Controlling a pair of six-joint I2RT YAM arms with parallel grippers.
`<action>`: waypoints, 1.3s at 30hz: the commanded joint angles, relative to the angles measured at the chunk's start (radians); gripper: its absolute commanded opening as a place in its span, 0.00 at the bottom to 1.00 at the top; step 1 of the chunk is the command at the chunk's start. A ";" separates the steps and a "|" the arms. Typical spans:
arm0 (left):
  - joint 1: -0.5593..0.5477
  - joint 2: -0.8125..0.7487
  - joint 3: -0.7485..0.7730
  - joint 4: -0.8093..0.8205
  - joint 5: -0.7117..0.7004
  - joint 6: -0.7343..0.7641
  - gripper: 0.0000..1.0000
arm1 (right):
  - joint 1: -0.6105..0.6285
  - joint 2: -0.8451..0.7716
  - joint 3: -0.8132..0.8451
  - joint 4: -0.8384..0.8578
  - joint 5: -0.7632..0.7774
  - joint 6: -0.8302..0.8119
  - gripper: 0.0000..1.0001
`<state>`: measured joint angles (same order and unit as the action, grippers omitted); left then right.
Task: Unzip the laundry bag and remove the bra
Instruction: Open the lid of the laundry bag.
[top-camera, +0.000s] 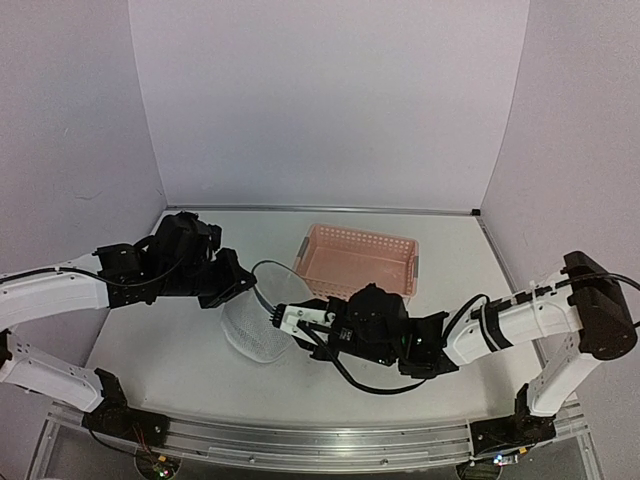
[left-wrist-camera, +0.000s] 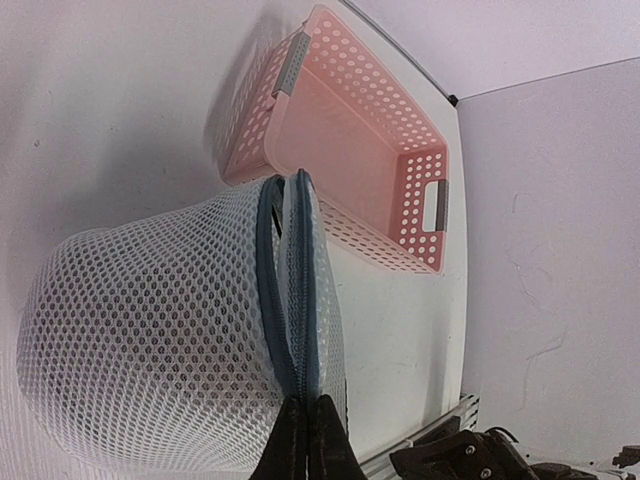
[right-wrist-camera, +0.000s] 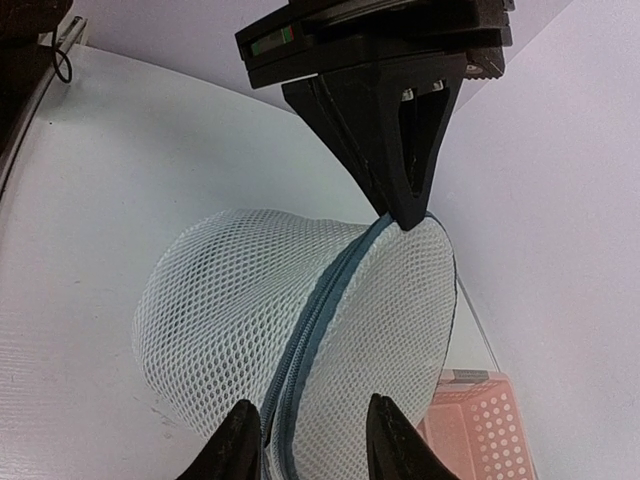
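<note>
The laundry bag (top-camera: 254, 330) is a white mesh cylinder standing upright on the table, between both grippers. Its blue-grey zip band (right-wrist-camera: 330, 300) runs around the rim. My left gripper (top-camera: 242, 286) is shut on the zip seam at the bag's upper edge, as the left wrist view shows (left-wrist-camera: 305, 420); it also shows in the right wrist view (right-wrist-camera: 405, 205). My right gripper (right-wrist-camera: 312, 445) is open, its fingertips (right-wrist-camera: 240, 440) either side of the zip band at the opposite end of the rim; it also shows in the top view (top-camera: 278, 318). The bra does not show in any view.
A pink perforated plastic basket (top-camera: 357, 262) stands just behind and right of the bag, and it shows in the left wrist view (left-wrist-camera: 350, 140). White walls enclose the table at the back and sides. The right arm's forearm (top-camera: 500, 325) lies low across the front right.
</note>
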<state>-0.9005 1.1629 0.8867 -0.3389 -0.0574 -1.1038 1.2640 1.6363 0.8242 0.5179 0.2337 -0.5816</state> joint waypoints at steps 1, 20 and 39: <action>-0.002 -0.024 0.016 0.063 -0.021 0.001 0.00 | 0.005 0.019 0.047 0.065 0.034 -0.012 0.36; -0.002 -0.019 0.018 0.063 -0.016 0.005 0.00 | 0.003 0.050 0.031 0.109 0.113 -0.008 0.27; -0.003 -0.011 0.018 0.063 -0.010 0.012 0.00 | 0.003 0.035 0.015 0.142 0.164 -0.018 0.15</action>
<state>-0.9005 1.1633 0.8867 -0.3386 -0.0570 -1.1011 1.2640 1.7046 0.8330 0.5838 0.3714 -0.6025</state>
